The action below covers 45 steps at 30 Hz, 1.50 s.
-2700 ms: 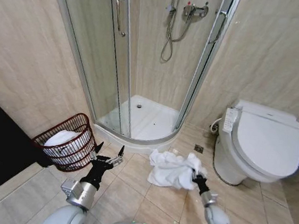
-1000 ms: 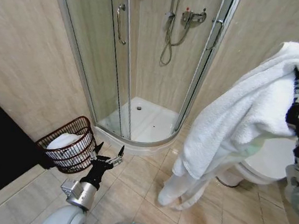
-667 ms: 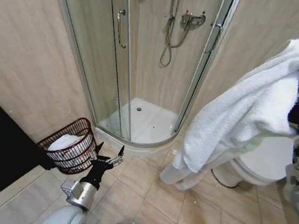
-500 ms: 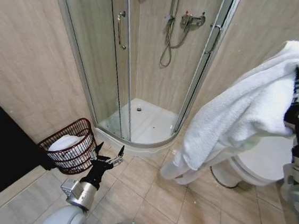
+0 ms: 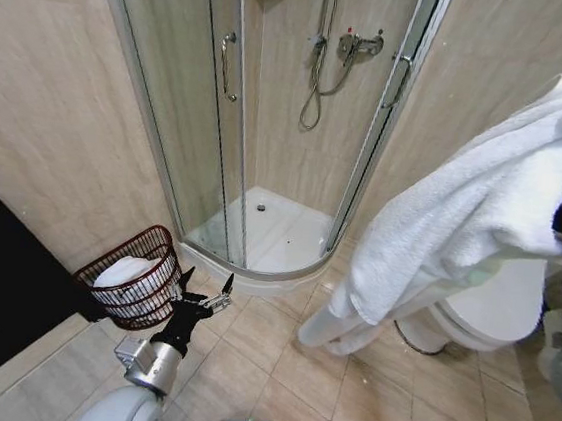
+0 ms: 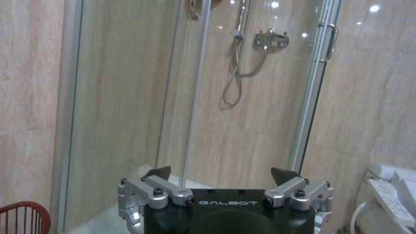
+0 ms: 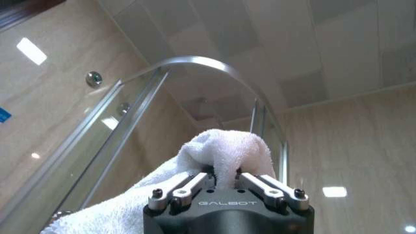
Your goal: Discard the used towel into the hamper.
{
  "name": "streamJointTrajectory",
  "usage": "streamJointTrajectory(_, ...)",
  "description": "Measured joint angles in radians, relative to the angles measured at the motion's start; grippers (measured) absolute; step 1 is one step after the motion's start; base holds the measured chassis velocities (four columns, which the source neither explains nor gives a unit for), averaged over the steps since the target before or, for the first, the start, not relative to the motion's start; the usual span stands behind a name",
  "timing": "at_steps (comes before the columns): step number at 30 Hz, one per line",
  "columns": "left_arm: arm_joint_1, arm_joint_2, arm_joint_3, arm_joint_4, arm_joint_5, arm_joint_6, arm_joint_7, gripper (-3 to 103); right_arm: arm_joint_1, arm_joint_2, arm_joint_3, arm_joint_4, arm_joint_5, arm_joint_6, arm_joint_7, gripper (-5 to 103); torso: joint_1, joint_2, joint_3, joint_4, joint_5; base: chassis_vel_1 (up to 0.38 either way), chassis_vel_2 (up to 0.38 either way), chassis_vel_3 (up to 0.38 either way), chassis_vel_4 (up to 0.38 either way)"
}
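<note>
Towel (image 5: 459, 239) is up high w/ the right gripper (image 7: 224, 183), fingers clamped on it, way over by the toilet (image 5: 492, 303). Hamper (image 5: 137, 286) sits far off. Left gripper (image 5: 201, 298) fingers apart, near hamper. Drop-in not done yet.

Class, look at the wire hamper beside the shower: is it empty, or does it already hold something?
Not empty. The hamper stands upright on the floor and holds a white cloth bundle, visible through its open top.
</note>
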Motion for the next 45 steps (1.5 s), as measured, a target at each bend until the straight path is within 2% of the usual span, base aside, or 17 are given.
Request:
streamJointTrajectory(9, 0.000, 0.000, 0.000, 0.000, 0.000, 0.000, 0.000, 100, -0.003, -0.018, 0.047, 0.003, 0.028, -0.002, 0.001, 9, 0.017, 0.041, 0.024, -0.0001, 0.0000, 0.000, 0.000, 0.000, 0.000)
streamJointTrajectory(18, 0.000, 0.000, 0.000, 0.000, 0.000, 0.000, 0.000, 100, -0.026, -0.001, 0.091, 0.017, 0.036, -0.005, -0.002, 9, 0.034, 0.084, 0.050, -0.0002, 0.0000, 0.000, 0.000, 0.000, 0.000)
streamJointTrajectory(25, 0.000, 0.000, 0.000, 0.000, 0.000, 0.000, 0.000, 100, -0.031, 0.028, 0.072, 0.026, 0.017, -0.004, -0.005, 9, 0.048, 0.115, 0.067, -0.0001, 0.0000, 0.000, 0.000, 0.000, 0.000)
streamJointTrajectory(33, 0.000, 0.000, 0.000, 0.000, 0.000, 0.000, 0.000, 100, -0.032, 0.029, 0.066, 0.032, 0.012, -0.004, -0.005, 9, 0.058, 0.140, 0.081, -0.0001, -0.0001, 0.000, 0.000, 0.000, 0.000)
streamJointTrajectory(38, 0.000, 0.000, 0.000, 0.000, 0.000, 0.000, 0.000, 100, -0.044, 0.048, 0.070, 0.036, 0.014, 0.000, -0.003, 9, 0.072, 0.173, 0.100, -0.0001, 0.0000, 0.000, 0.000, 0.000, 0.000)
streamJointTrajectory(45, 0.000, 0.000, 0.000, 0.000, 0.000, 0.000, 0.000, 100, -0.049, 0.056, 0.073, 0.037, 0.016, 0.004, -0.003, 9, 0.083, 0.199, 0.116, -0.0002, 0.0000, 0.000, 0.000, 0.000, 0.000)
